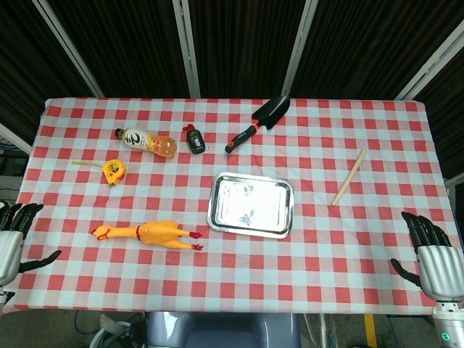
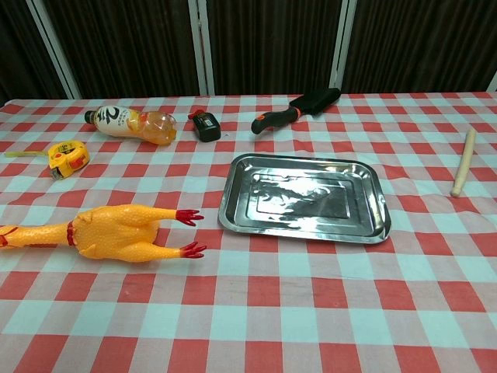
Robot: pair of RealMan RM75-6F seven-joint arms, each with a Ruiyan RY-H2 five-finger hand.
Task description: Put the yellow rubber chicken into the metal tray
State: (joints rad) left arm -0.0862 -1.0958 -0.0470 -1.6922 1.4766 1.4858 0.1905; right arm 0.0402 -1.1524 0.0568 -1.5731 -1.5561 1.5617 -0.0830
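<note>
Yellow rubber chicken [image 1: 148, 234] lower left of centre, flat on checked cloth, long axis left-right, feet toward shiny metal tray [image 1: 251, 205] at centre, apart | left hand [image 1: 14, 235] lower-left edge, spread, empty, nearer | right hand [image 1: 433, 257] lower-right, spread, empty

Chicken [image 1: 148, 233] lies left of tray [image 1: 251, 205] — apart (bottle [image 1: 147, 141] behind).

Checkered table [image 1: 304, 283]: chicken [image 1: 156, 233], tray [image 1: 251, 205], bottle [image 1: 146, 141], trowel [image 1: 259, 122].
</note>
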